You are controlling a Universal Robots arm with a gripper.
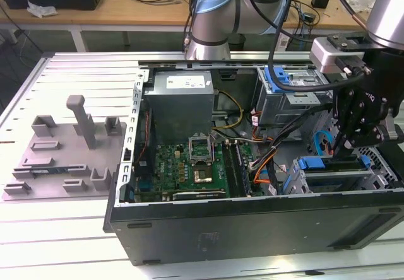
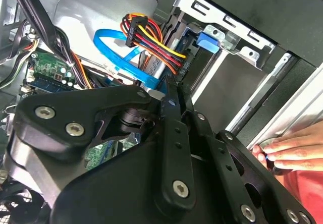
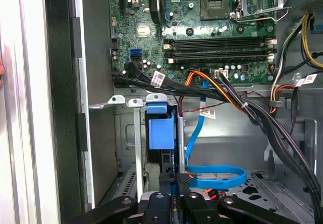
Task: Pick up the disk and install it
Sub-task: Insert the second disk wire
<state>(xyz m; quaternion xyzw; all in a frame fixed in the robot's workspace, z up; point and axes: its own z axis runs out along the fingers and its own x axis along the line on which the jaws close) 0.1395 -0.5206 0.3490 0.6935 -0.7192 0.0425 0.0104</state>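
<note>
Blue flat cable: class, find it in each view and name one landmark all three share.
Exterior view: blue flat cable loops at the exterior view's right, inside the case.
Second wrist view: curves beside the red-yellow wires.
First wrist view: loops over the bare case panel.
Shared landmark: green motherboard.

The gripper (image 3: 174, 204) is matt black metal with bright steel screws. The case (image 1: 252, 229) is dark matt sheet metal outside, bare grey steel inside. The disk (image 3: 157, 128) shows smooth blue plastic. The motherboard (image 3: 202, 32) is glossy green. The cable (image 3: 217, 176) is shiny blue plastic. The surface (image 1: 63, 229) is pale ribbed metal.
</note>
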